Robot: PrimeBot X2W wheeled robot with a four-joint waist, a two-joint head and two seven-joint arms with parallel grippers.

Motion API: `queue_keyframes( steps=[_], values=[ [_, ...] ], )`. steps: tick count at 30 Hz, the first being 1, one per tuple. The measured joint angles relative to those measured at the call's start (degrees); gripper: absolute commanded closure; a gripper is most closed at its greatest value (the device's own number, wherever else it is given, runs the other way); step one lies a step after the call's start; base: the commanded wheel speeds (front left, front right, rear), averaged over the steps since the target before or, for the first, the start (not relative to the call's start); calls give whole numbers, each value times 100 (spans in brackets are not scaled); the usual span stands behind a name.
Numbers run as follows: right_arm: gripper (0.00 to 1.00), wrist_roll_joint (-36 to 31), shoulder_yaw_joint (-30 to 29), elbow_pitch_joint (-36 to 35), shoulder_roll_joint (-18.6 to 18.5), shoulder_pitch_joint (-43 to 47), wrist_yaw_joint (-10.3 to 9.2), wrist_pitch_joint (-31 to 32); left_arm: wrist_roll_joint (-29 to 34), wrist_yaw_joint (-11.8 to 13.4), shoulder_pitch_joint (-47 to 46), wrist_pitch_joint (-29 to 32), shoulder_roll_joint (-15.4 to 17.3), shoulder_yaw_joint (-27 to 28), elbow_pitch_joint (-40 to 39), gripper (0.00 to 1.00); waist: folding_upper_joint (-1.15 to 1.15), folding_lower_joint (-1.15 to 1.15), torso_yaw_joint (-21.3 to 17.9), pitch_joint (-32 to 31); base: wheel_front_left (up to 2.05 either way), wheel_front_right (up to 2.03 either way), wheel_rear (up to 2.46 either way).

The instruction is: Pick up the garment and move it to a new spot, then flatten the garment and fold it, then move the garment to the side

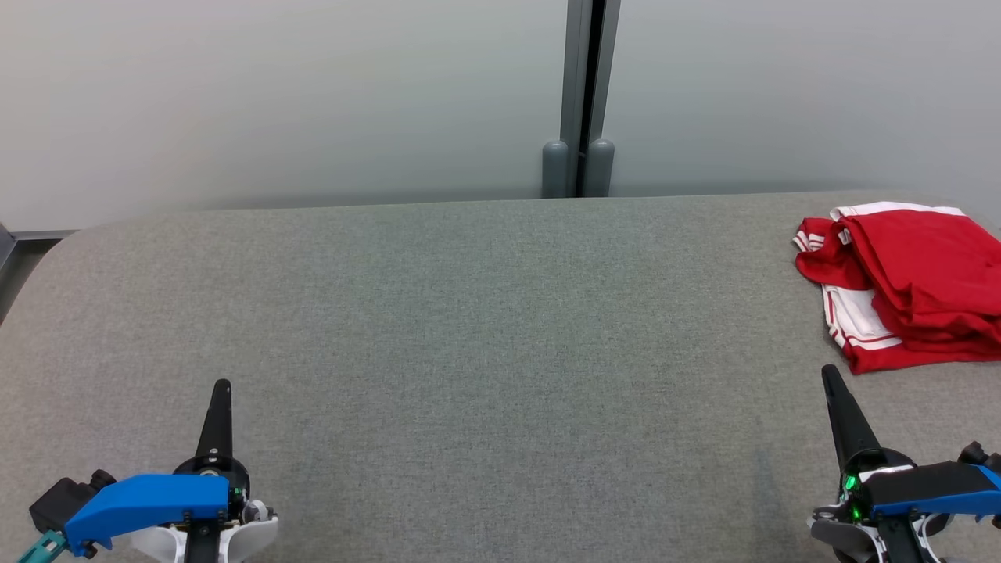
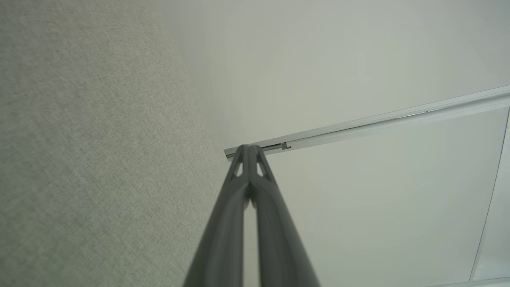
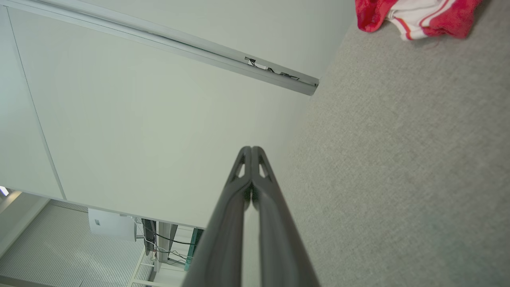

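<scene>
Grey table (image 1: pixel 469 313) by pale wall (image 1: pixel 313 94). Red garment (image 1: pixel 907 281) bunched far right, perhaps near the edge. Left end effector (image 1: pixel 221 385) and right end effector (image 1: pixel 827 372) pressed together, empty. Might pinch one layer only and drag it off.

Garment (image 1: pixel 915 281) on table (image 1: pixel 469 313), far right, nr back edge.
</scene>
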Motion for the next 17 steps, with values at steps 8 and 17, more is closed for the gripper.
queue_keyframes(
  steps=[8, 17],
  values=[
    [100, 389, -9, 43, -1, -17, 1, 56, -365, -36, -26, 104, -4, 43, -10, 100, 0, 0, -3, -16, 0, 0, 0],
    [100, 808, -20, 91, -1, -74, 1, 121, -742, -82, -50, 209, -13, 86, -26, 100, 0, 0, -7, -34, 0, 0, 0]
  ],
)
